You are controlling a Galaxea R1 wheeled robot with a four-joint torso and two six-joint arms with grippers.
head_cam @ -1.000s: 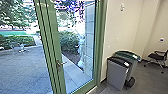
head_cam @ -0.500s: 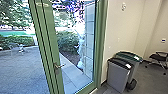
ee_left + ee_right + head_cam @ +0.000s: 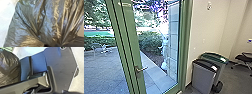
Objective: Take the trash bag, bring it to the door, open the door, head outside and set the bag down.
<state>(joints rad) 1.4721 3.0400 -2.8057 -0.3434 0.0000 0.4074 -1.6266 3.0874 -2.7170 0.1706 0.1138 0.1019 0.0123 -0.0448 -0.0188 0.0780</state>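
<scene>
- The robot's viewpoint has shifted over the last second: the silver lever handle (image 3: 142,69) now sits lower and further left in the head view. This reads as the robot turning or driving, not the fittings moving.
- The green-framed glass door (image 3: 132,45) looks shut, with the grey paved yard (image 3: 104,71) beyond it, so opening it appears to remain.
- The shiny dark plastic trash bag (image 3: 50,22) is large and close in the left wrist view, its folds drawn together. It is with the robot, most likely hanging from the left tool.
- Whether the left tool is clamped on it or apart, he or she watching cannot tell; the right tool's state cannot be told either.
- Two grey bins (image 3: 202,75) stand on the grey floor (image 3: 231,81), near its edge along the wall. The swaying bag could catch on the handle or frame.
</scene>
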